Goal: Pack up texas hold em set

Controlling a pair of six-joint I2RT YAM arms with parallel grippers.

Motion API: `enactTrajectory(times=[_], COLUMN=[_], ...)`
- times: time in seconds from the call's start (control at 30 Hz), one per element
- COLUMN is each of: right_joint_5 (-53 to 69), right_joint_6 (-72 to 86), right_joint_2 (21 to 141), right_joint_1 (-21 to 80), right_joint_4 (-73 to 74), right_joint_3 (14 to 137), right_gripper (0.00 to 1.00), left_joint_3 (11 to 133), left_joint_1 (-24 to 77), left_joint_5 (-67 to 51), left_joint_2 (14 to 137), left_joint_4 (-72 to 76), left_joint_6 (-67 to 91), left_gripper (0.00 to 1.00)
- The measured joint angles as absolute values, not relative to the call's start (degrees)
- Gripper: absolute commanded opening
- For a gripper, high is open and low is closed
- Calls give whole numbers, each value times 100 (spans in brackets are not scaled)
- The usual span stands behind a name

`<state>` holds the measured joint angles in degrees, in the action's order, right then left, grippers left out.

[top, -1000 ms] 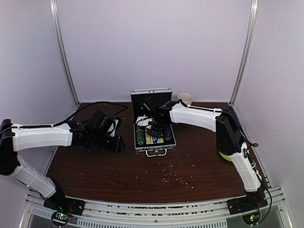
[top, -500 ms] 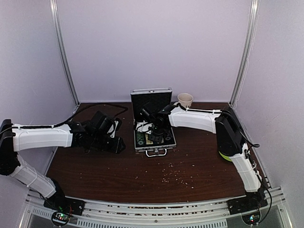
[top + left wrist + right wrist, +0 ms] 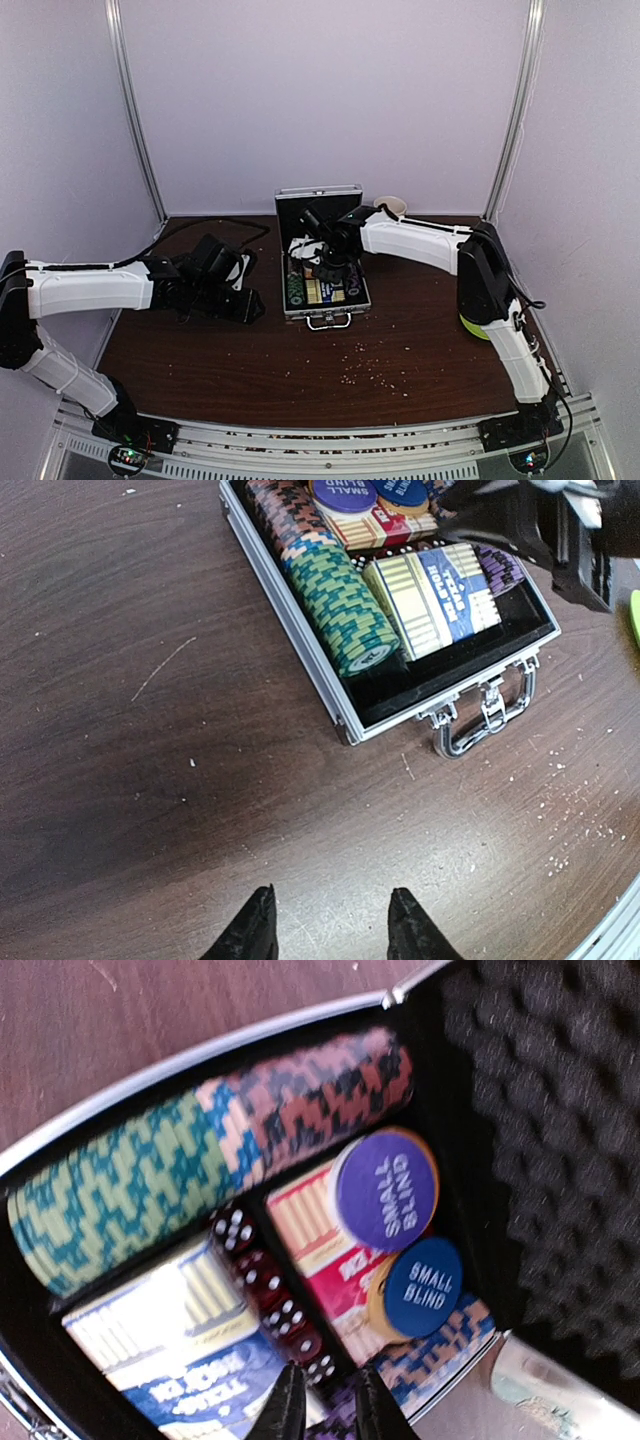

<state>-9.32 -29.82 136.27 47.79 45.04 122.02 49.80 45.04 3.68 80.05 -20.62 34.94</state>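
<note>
Where it hangs over the case (image 3: 210, 1055) | right pincer (image 3: 325, 1402) narrowly parted, grip unclear | left pincer (image 3: 330, 922) released, empty

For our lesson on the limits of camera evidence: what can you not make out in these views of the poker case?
- Right gripper: right wrist view; fingertips slightly apart just above the bottom edge, but its grip is unclear.
- Purple chips: left wrist view; partly covered by the right gripper.
- Green plate: top view; mostly hidden behind the right arm.
</note>
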Motion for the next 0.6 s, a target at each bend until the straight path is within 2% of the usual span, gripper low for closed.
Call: enactTrajectory(times=[0.27, 0.6], right_joint_5=[-722, -298], right_joint_6=[-3330, -3756], right_joint_2=[14101, 14025], right_joint_1=[4788, 4954], right_joint_4=[4956, 5596], right_joint_3=[12772, 12617], right_gripper=[20, 21], left_joint_3=[4934, 4847], left_joint_1=[4504, 4504], left_joint_5=[357, 279], left_joint_2=[7977, 7955], left_joint_4=[-2060, -1979], left_joint_6=[3524, 3570], left_gripper=[40, 40])
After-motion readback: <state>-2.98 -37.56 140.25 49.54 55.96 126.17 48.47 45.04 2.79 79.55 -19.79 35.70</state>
